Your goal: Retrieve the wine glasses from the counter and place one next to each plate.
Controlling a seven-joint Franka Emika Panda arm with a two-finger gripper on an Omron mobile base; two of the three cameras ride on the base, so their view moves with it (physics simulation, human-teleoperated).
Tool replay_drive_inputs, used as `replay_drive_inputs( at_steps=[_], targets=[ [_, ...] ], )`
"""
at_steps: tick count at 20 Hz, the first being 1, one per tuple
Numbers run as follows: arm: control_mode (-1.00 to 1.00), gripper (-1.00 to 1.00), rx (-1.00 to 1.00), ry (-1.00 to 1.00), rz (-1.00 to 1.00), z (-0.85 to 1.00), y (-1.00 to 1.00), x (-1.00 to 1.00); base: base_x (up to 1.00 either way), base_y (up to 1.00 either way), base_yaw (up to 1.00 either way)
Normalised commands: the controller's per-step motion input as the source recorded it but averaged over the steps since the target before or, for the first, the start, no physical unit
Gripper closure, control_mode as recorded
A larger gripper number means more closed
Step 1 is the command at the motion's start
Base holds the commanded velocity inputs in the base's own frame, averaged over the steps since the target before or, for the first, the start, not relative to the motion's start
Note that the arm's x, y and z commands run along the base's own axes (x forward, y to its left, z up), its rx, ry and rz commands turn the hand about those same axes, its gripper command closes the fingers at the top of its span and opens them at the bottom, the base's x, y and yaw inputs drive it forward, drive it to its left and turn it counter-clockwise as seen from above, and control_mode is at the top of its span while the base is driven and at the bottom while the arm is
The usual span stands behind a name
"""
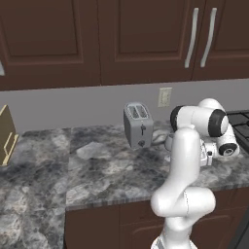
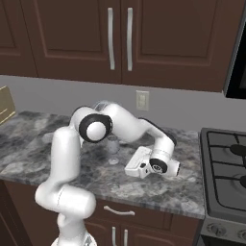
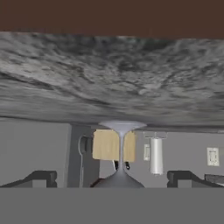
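A clear wine glass (image 2: 113, 146) stands upright on the grey marbled counter (image 2: 38, 156), just left of my hand. The hand view is rolled upside down. There the wine glass (image 3: 121, 144) hangs from the counter (image 3: 109, 74), its foot at the stone and its bowl low in the middle. My gripper (image 3: 113, 178) lies low over the counter and is open, one dark fingertip (image 3: 41, 177) on each side of the bowl, with wide gaps and no contact. From the right base view the gripper (image 2: 129, 168) points left toward the glass. The plates are out of view.
A silver two-slot toaster (image 1: 138, 124) stands at the back of the counter (image 1: 112, 175) by a wall outlet (image 1: 165, 97). A tan wooden rack (image 1: 7, 133) sits far left. A black stove (image 2: 226, 163) borders the counter on the right. Dark cabinets hang overhead.
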Motion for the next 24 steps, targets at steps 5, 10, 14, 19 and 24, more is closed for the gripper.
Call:
replay_drive_inputs(
  at_steps=[5, 10, 14, 19, 24],
  targets=[
    [-1.0, -1.0, 0.0, 0.0, 0.09, -0.02, 0.06, 0.0, 0.0, 0.0, 0.0],
    [-1.0, -1.0, -0.01, 0.0, 0.0, -0.03, 0.23, 0.0, 0.0, 0.0, 0.0],
    [-1.0, -1.0, -0.05, 0.0, -0.04, -0.06, 0.35, 0.07, 0.0, 0.0, 0.0],
    [-1.0, -1.0, -0.07, 0.0, -0.04, -0.13, 0.37, 0.12, 0.0, 0.0, 0.0],
    [-1.0, -1.0, -0.02, 0.03, -0.01, -0.11, 0.18, 0.13, 0.0, 0.0, 0.0]
  ],
)
